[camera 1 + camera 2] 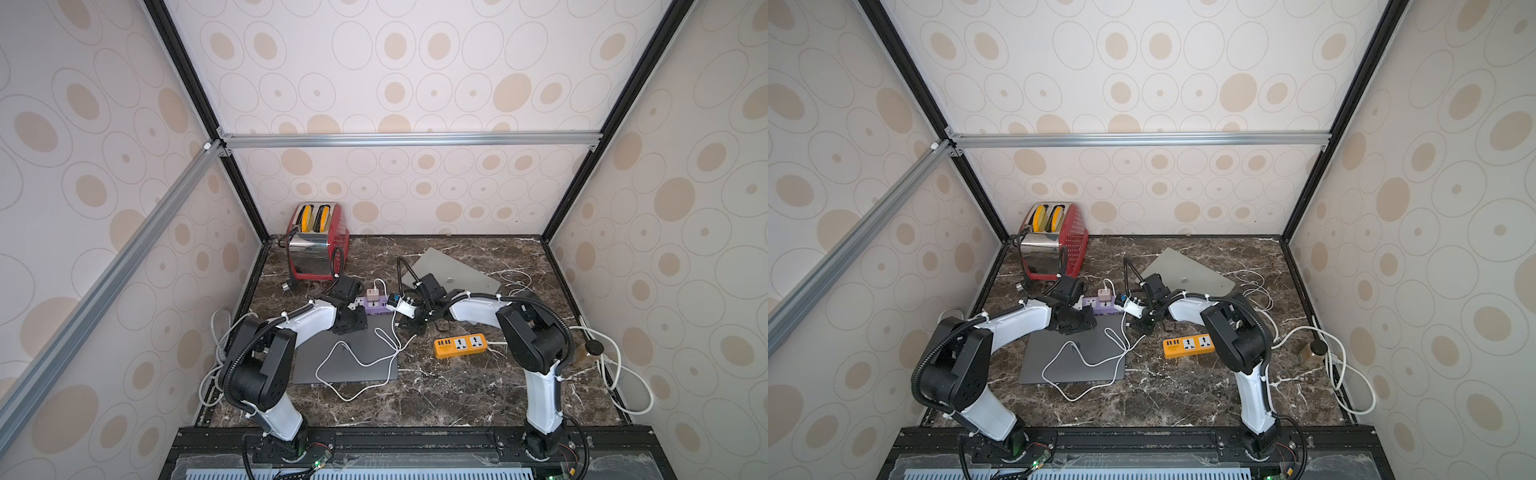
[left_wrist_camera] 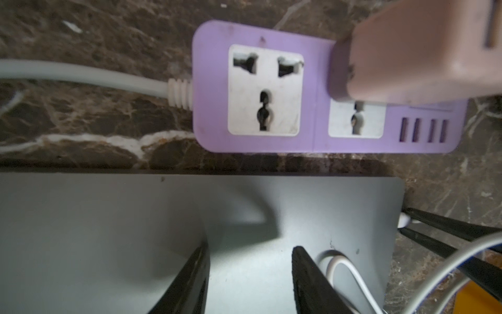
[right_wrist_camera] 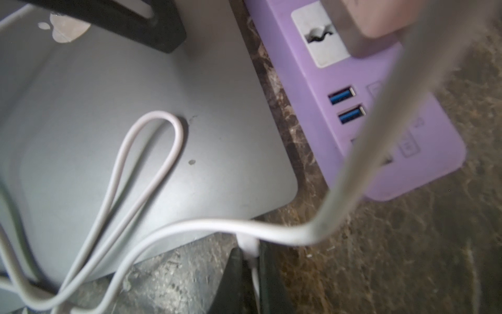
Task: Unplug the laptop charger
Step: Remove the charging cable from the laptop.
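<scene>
Charger (image 1: 372, 296) sits in a purple strip (image 1: 376, 309) on a dark marble table (image 1: 457, 395) between oval-papered walls (image 1: 415, 187); right gripper (image 3: 248, 251) pinches its connector (image 3: 245, 242) at the laptop (image 1: 345, 357) edge, left gripper (image 2: 250, 247) gapes empty over the lid.

We see a red toaster (image 1: 318, 241) in the back corner. A white cable (image 1: 340, 343) lies looped on a gray laptop (image 1: 353, 374).
</scene>
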